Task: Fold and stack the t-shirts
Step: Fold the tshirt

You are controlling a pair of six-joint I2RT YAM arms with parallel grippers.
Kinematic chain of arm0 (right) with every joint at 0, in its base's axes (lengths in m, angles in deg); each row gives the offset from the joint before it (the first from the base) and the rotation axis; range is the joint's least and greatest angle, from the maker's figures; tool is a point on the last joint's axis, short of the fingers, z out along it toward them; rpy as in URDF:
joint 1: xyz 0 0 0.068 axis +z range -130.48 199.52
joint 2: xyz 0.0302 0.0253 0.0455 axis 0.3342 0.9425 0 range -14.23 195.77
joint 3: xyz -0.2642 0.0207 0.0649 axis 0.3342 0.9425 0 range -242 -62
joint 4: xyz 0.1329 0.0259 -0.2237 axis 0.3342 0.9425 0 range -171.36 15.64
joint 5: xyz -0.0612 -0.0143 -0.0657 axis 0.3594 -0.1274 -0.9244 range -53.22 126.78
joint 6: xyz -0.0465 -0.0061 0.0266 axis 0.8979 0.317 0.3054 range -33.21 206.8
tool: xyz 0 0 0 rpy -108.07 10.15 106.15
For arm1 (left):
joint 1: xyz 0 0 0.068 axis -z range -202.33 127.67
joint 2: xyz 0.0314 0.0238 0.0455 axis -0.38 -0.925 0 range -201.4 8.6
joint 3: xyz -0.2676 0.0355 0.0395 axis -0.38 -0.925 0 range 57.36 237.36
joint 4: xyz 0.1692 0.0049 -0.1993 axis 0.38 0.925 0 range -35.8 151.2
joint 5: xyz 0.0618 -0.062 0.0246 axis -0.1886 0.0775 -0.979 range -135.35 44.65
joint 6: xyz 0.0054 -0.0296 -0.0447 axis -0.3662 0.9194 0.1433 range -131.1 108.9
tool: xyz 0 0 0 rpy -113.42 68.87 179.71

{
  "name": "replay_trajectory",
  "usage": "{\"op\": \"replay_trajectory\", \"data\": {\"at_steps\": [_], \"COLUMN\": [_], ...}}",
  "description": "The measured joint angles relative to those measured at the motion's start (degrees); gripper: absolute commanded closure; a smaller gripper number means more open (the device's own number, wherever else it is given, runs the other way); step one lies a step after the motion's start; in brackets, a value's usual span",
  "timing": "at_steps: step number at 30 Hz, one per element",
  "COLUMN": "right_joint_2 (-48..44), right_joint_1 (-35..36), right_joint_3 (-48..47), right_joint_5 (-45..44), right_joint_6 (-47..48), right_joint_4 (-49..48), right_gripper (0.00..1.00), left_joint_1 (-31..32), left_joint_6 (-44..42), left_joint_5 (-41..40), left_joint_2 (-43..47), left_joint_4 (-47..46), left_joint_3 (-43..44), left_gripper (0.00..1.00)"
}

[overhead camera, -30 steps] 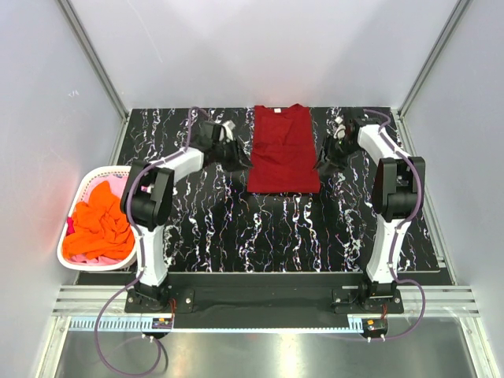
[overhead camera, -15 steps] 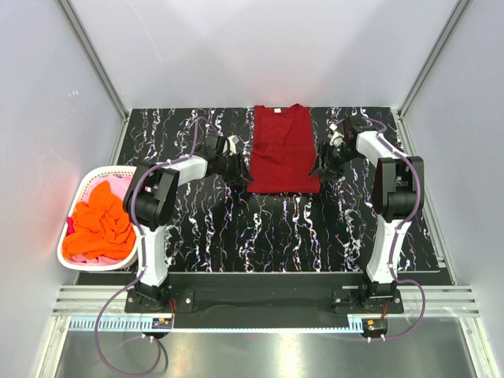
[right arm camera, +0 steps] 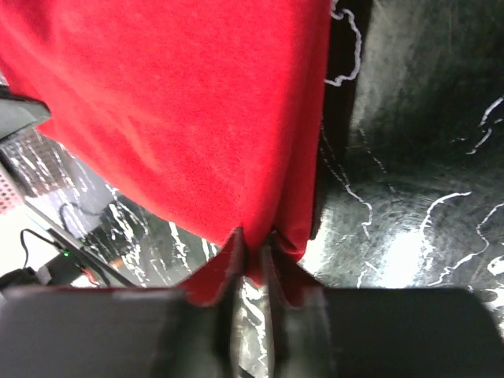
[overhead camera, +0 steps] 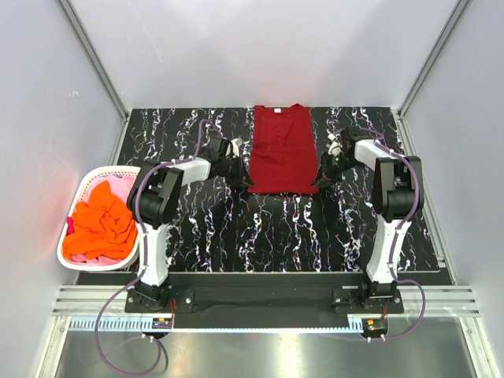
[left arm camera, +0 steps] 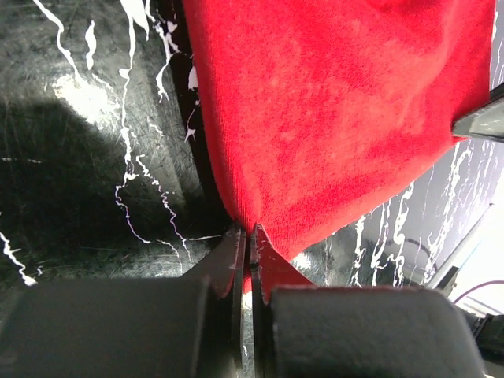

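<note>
Dark red t-shirt (overhead camera: 282, 150) of soft plain cloth, short-sleeved, lies flat in a tall narrow rectangle at the far middle of the black marble-patterned table (overhead camera: 276, 228). Its collar points to the far edge and its hem to the arms.

The left gripper (overhead camera: 239, 167) sits at the left edge of the dark red t-shirt, close to the near corner. The left wrist view shows its black jaws pressed together on a pinch of the red cloth (left arm camera: 331, 118), which puckers into the left gripper's tips (left arm camera: 249, 236) and lies smooth on the table beyond.

The right gripper (overhead camera: 323, 175) sits at the opposite edge, also near the hem. In the right wrist view its jaws (right arm camera: 252, 240) are clamped on a fold of the same cloth (right arm camera: 173, 102), with only a thin slit between them (red fabric fills only the top of that slit).

A white plastic basket (overhead camera: 87, 185) stands off the table's left side, beside the left arm. It holds a crumpled bright orange t-shirt (overhead camera: 98, 224), with a pink t-shirt (overhead camera: 118, 185) showing under it at the far rim.
</note>
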Motion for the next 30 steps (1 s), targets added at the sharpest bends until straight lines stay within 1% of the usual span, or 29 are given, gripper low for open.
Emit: {"op": "replay_trajectory", "data": {"at_steps": [1,3,6,10,13,14,15,18,21,22,23,24,26,30], "right_joint_2": [-0.04,-0.98,-5.4,-13.51,-17.7,-18.91,-20.04,-23.23,-26.23,-27.26,-28.24,-29.16,-31.19,-33.29], "right_joint_1": [0.0,0.0,0.02,0.17,0.35,0.42,0.46,0.83,0.92,0.92,0.92,0.92,0.92,0.92], "right_joint_3": [0.46,2.54,9.14,19.41,25.27,27.12,28.98,33.57,35.93,36.3,36.44,36.46,36.46,35.85], "right_joint_5": [-0.09,-0.17,-1.07,-3.19,-4.46,-4.66,-4.66,-4.68,-5.49,-5.73,-5.92,-6.16,-6.62,-7.5], "right_joint_6": [-0.63,-2.45,-5.84,-8.94,-10.4,-10.91,-11.32,-12.61,-13.81,-14.43,-15.21,-15.72,-16.68,-17.03], "right_joint_4": [-0.48,-1.92,-3.06,-3.78,-4.04,-4.24,-4.7,-5.22,-5.16,-5.16,-5.14,-5.18,-5.14,-4.61], "right_gripper": [1.0,1.0,1.0,1.0,1.0,1.0,0.96,0.85,0.76,0.7,0.67,0.61,0.57,0.55], "left_joint_1": [0.0,0.0,0.17,2.08,3.72,4.02,4.22,4.68,5.25,5.33,5.33,5.16,4.68,3.85], "left_joint_6": [0.24,1.09,3.08,5.46,8.0,8.81,9.46,11.06,11.89,11.87,11.5,10.8,9.07,2.93], "left_joint_5": [0.02,0.11,0.31,0.28,0.42,0.42,0.33,-0.46,-0.61,-0.59,-0.66,-1.05,-1.81,-4.28], "left_joint_2": [0.0,0.48,3.43,9.53,13.49,14.95,16.41,21.03,24.74,25.66,26.43,27.28,27.87,26.29], "left_joint_4": [-0.09,-0.66,-1.57,-1.57,-1.88,-1.9,-1.9,-1.27,-0.04,0.74,1.11,2.49,4.81,8.55], "left_joint_3": [-0.17,-1.16,-5.97,-14.62,-20.26,-22.21,-24.04,-29.07,-31.93,-32.06,-31.98,-31.3,-28.85,-18.53], "left_gripper": [1.0,1.0,1.0,1.0,1.0,0.98,0.9,0.74,0.69,0.67,0.67,0.66,0.67,0.67]}}
